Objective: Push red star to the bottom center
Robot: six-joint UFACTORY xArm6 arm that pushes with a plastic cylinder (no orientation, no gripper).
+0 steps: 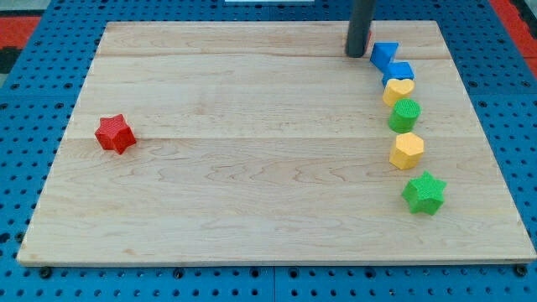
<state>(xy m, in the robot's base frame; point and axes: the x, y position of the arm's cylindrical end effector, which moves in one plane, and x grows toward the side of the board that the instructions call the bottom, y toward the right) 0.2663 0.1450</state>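
- The red star (115, 134) lay alone at the view's left side of the wooden board (252, 193), about halfway between the top and bottom edges and well apart from every other block.
- My tip (357, 54) stood near the view's top edge, right of centre, just beside the left of a blue block (384, 54) of an angular shape; whether the two touched could not be told.
- The rod carried no jaws and held nothing; its lower end simply rested at the board's surface.
- A column of blocks ran down the view's right side: below the first blue block sat a second blue block (398, 72), then a yellow heart-like block (398, 91), with these three touching or nearly so.
- A rounded green block (404, 114) followed just below the yellow one, then a yellow hexagon-like block (407, 150) a little lower.
- A green star (424, 193) closed the column, nearest the view's bottom right.
- The board sat on a blue perforated table (33, 126), and the tip was far across the board from the red star.
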